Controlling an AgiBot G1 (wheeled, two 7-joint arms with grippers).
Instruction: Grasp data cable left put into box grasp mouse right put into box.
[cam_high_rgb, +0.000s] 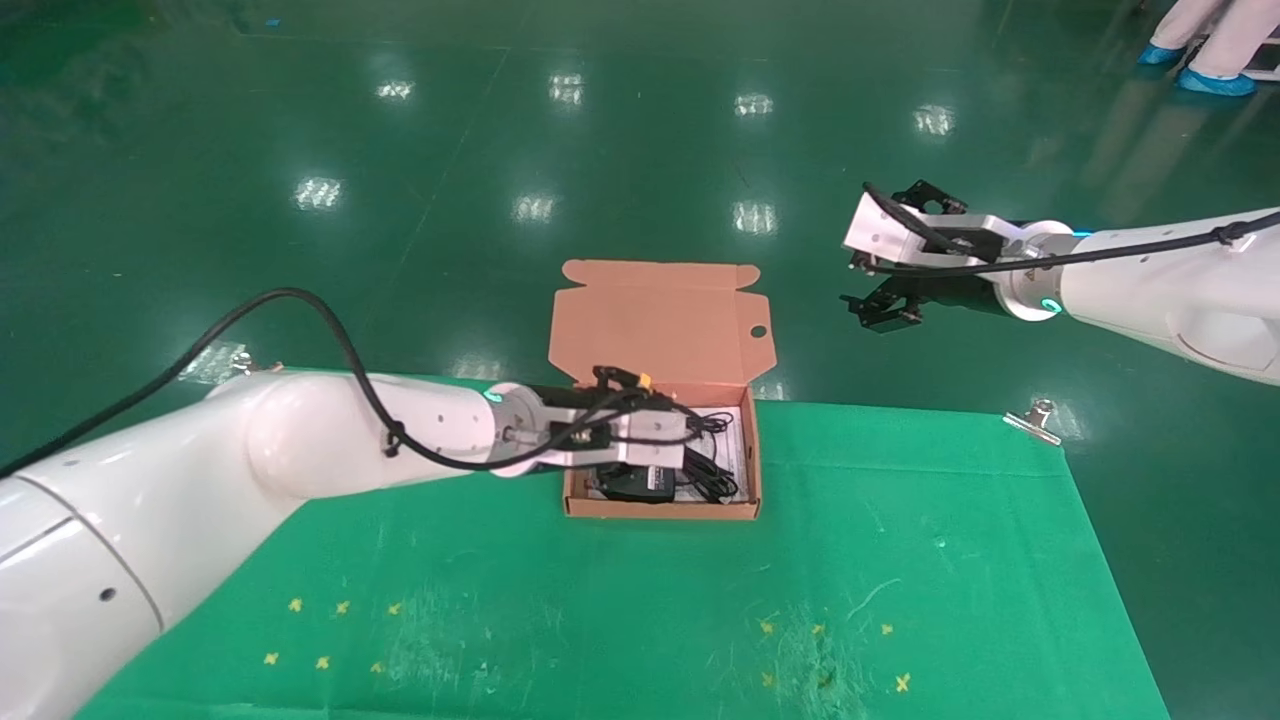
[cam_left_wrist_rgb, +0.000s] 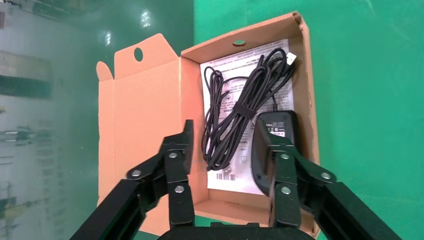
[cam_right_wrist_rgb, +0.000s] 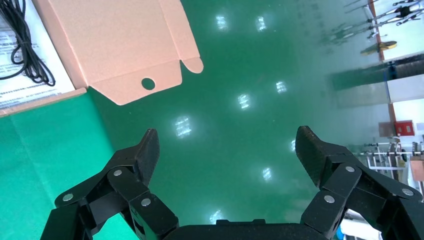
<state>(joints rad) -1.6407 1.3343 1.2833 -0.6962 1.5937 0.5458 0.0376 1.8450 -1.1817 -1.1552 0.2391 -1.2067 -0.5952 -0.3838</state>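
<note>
The orange-brown box (cam_high_rgb: 660, 508) stands open at the table's far edge, its flap lid (cam_high_rgb: 660, 320) up. In the left wrist view the data cable (cam_left_wrist_rgb: 240, 112), a black strapped bundle, lies on the white leaflet (cam_left_wrist_rgb: 230, 172) inside the box (cam_left_wrist_rgb: 310, 100). The black mouse (cam_left_wrist_rgb: 272, 145) lies beside it, underside label up. My left gripper (cam_left_wrist_rgb: 225, 131) is open and empty just above them; it is over the box in the head view (cam_high_rgb: 700, 462). My right gripper (cam_high_rgb: 862, 285) is open and empty, raised beyond the table to the box's right; it also shows in the right wrist view (cam_right_wrist_rgb: 227, 140).
The green mat (cam_high_rgb: 900, 560) covers the table, with yellow cross marks near the front. A metal clip (cam_high_rgb: 1035, 420) sits at the far right corner. A person's blue-covered feet (cam_high_rgb: 1215, 80) stand on the floor far right. The box lid (cam_right_wrist_rgb: 115, 45) shows in the right wrist view.
</note>
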